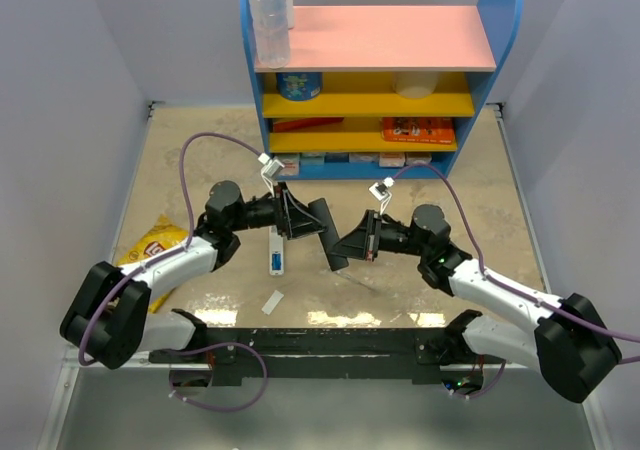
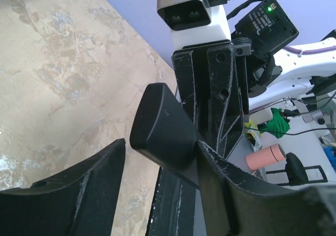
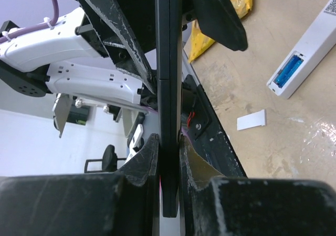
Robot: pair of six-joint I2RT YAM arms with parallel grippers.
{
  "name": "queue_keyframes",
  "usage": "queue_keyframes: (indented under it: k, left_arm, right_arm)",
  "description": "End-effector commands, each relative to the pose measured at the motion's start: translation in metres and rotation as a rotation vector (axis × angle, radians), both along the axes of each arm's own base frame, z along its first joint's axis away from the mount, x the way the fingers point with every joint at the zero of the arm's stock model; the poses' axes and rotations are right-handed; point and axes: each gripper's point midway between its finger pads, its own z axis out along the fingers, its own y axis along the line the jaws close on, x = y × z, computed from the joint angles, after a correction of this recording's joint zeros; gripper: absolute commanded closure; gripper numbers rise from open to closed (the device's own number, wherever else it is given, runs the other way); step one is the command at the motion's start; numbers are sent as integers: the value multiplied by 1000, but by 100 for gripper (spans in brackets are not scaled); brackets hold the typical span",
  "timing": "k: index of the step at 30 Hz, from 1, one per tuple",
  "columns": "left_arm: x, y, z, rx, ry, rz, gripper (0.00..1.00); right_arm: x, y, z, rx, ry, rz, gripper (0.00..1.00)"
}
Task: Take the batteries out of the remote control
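**A:** Which step is in hand?

**B:** As I read it, work on the black remote (image 3: 168, 63). It hangs in the air between both arms, above the desk (image 3: 294, 157). The right jaws are clamped narrow on its broad faces at 1 end. The left jaws stand partway apart astride the other end. In the left wrist view, 1 finger (image 2: 247, 194) touches the remote's side and the other finger (image 2: 68, 194) stands off with a gap. So there is no second hold yet.

**A:** And the batteries?

**B:** The only ones I can see are blue cells (image 3: 290, 71). They are seated in the open bay of a white remote (image 3: 310, 47) lying flat on the desk, near the left arm. Its white cover (image 3: 251, 120) lies loose close by, apart from it. The cells are too small to count with confidence. The black remote shows only its edge, end and a broad face, so I cannot tell whether it holds any.

**A:** What does the next move call for?

**B:** I'd say the left jaws need to come together squarely on the black remote without twisting it in the right jaws. With 2 holds, its battery door can be turned into reach and worked off. The blue cells are not yet out either. They sit low in their bay, so lifting them will take a fine pinch with narrow tips.
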Motion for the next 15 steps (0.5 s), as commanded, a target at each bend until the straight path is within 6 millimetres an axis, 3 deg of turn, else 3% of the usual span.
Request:
queue_keyframes:
  k: [1, 4, 8, 13, 15]
  left_arm:
    - [9, -1, 12, -36, -69, 36, 41]
    - [13, -1, 16, -53, -75, 52, 45]
    - [18, -2, 15, -60, -63, 69, 57]
    - [22, -1, 11, -60, -48, 79, 59]
    - [25, 0, 11, -59, -49, 87, 65]
  right_arm:
    - [-12, 0, 17, 61, -70, 61, 100]
    - [-15, -1, 8, 47, -52, 71, 100]
    - [-17, -3, 4, 44, -50, 71, 100]
    - [-20, -5, 5, 46, -54, 73, 100]
    - [-22, -6, 4, 45, -51, 71, 100]
